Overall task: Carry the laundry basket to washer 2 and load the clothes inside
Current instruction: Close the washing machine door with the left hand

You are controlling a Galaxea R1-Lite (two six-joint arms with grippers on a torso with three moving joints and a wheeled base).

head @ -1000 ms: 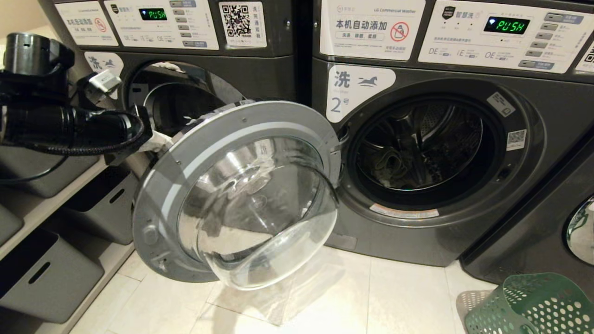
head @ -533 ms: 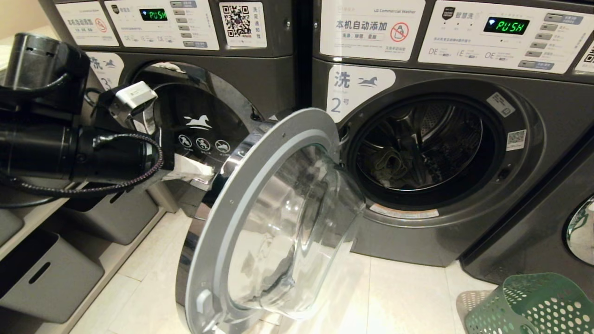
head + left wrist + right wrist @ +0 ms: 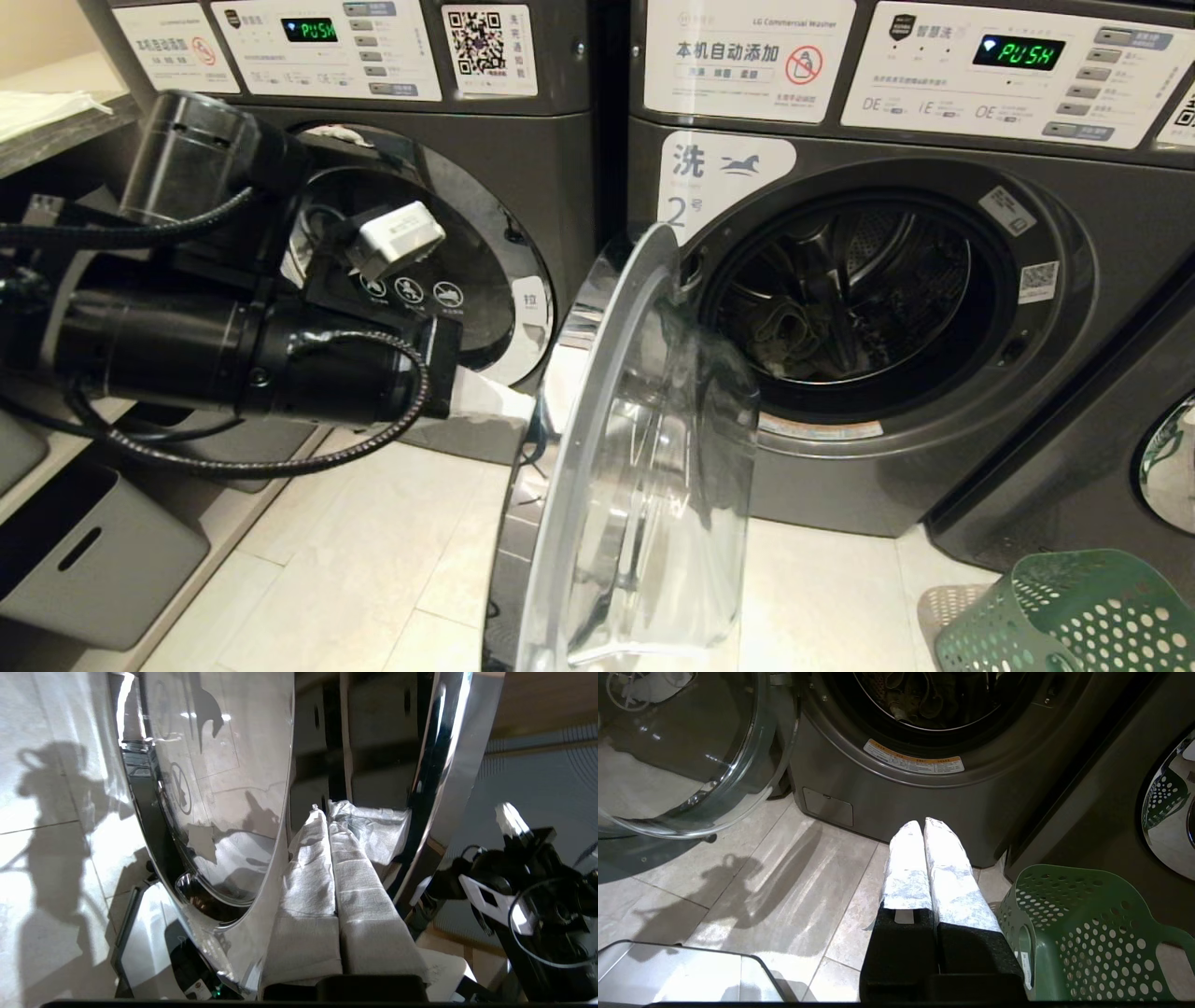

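Note:
Washer 2 (image 3: 709, 177) stands with its drum open, and crumpled clothes (image 3: 784, 327) lie inside. Its round glass door (image 3: 635, 467) stands about half shut, edge-on to the head view. My left gripper (image 3: 518, 411) is shut and empty, its white-wrapped fingertips against the door's outer face by the chrome rim (image 3: 275, 858). In the left wrist view the left gripper (image 3: 324, 812) points along that face. The green laundry basket (image 3: 1064, 607) stands on the floor at the lower right. My right gripper (image 3: 923, 823) is shut and empty, low over the tiles beside the basket (image 3: 1087, 933).
Washer 3 (image 3: 523, 168) stands to the left with its door (image 3: 439, 271) shut, behind my left arm. Grey storage bins (image 3: 93, 560) fill shelves at the far left. Another machine's chrome door (image 3: 1167, 467) shows at the right edge.
Washer 2's door has swung from wide open toward the drum. My left arm has moved to the right behind it, staying against its outer face. The right arm has kept still.

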